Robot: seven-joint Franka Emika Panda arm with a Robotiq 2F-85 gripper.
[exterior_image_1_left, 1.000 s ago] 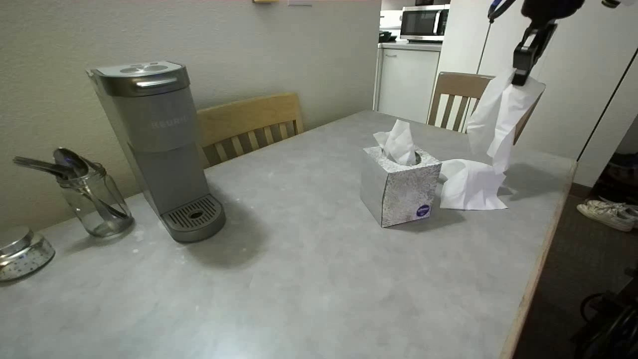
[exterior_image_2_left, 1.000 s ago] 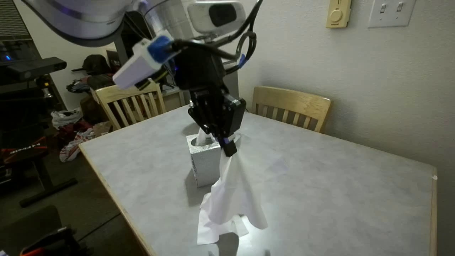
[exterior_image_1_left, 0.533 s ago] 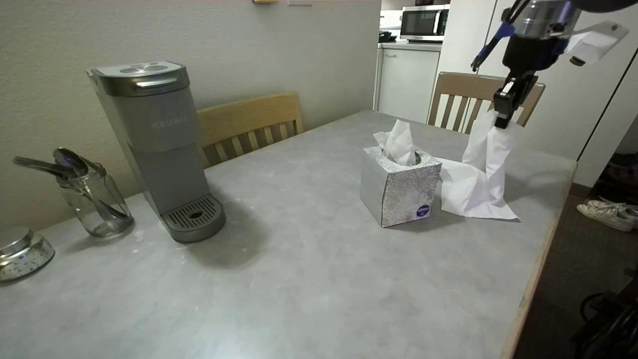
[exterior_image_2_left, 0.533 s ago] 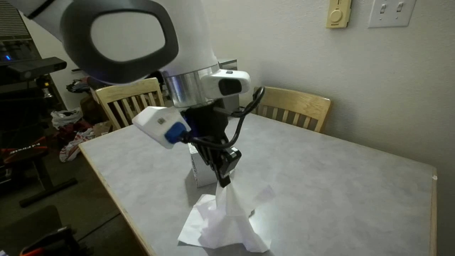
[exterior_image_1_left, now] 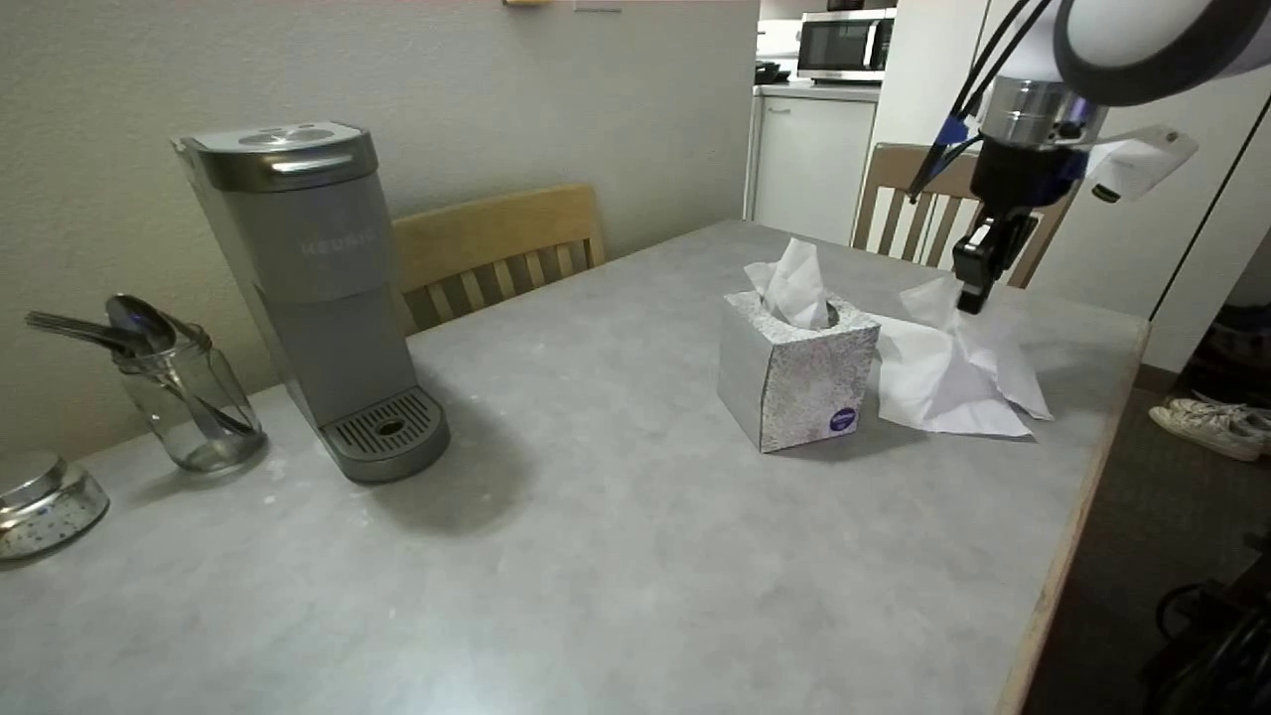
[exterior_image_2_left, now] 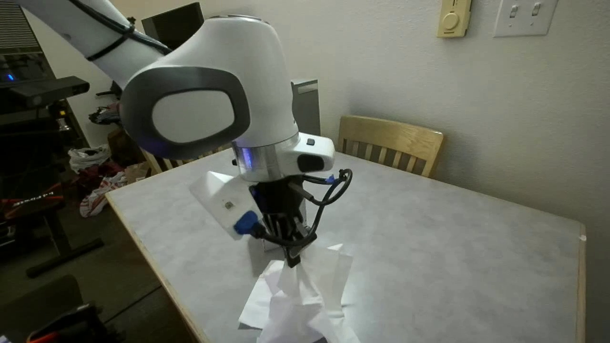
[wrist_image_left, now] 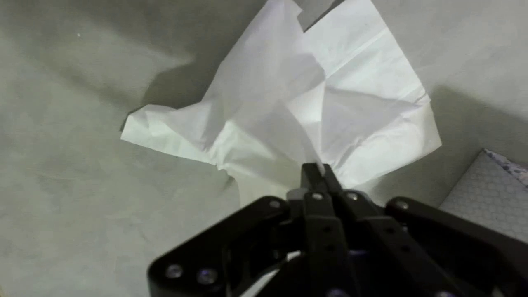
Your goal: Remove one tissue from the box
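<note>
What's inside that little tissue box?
In an exterior view, a tuft of white tissue sticks up out of the top of the box. Whatever lies deeper inside is covered by its cardboard.

One table (exterior_image_1_left: 596, 556), one box (exterior_image_1_left: 806, 392), one coffee machine (exterior_image_1_left: 333, 288), one open glass jar (exterior_image_1_left: 184, 427), one lidded container (exterior_image_1_left: 50, 511); cutlery (exterior_image_1_left: 142, 320) in the open jar more than one piece, exact number unclear. One tuft (exterior_image_1_left: 794, 283) in the box; tissue (wrist_image_left: 264, 95) at the two fingers (wrist_image_left: 312, 177) too folded to tell one sheet from more. Chairs (exterior_image_1_left: 496, 226): two in each exterior view; also one microwave (exterior_image_1_left: 839, 47), one switch plate (exterior_image_2_left: 524, 24), two switches (exterior_image_2_left: 513, 11).
</note>
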